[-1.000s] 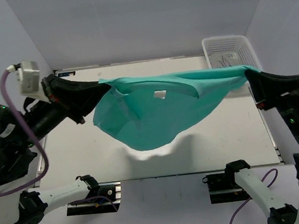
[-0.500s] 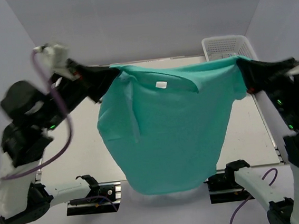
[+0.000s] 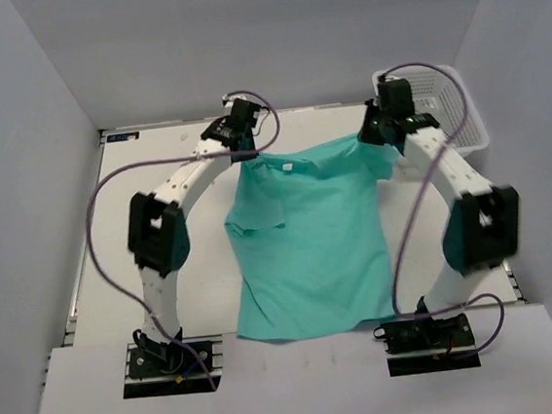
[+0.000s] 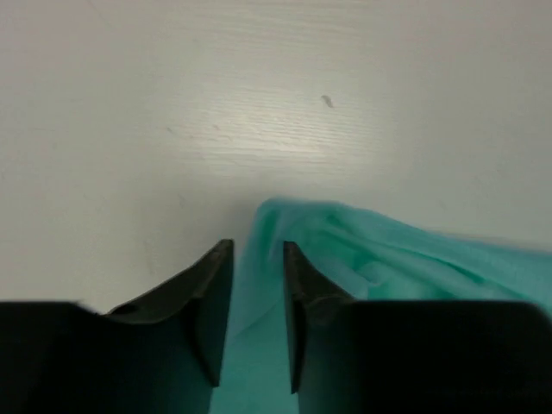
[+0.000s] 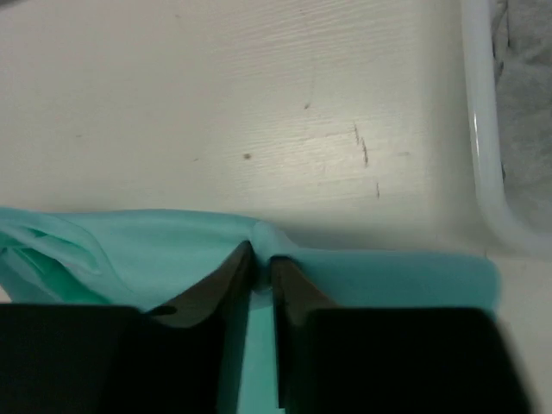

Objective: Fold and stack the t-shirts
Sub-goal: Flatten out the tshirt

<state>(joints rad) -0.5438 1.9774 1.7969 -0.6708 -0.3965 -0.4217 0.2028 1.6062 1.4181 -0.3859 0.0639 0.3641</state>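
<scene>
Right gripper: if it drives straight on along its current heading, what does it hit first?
The shirt edge pinched at the right gripper tips, then bare table just beyond; depth is hard to judge. The basket sits off to the right, out of line.

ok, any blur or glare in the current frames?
Top view: moving arms blurred, evenly lit, only faint shadow around the shirt. Left wrist: bright sheen on the table, shirt edge soft, left gripper nearly black. Right wrist: table grain slightly blurred, basket rim bright.
</scene>
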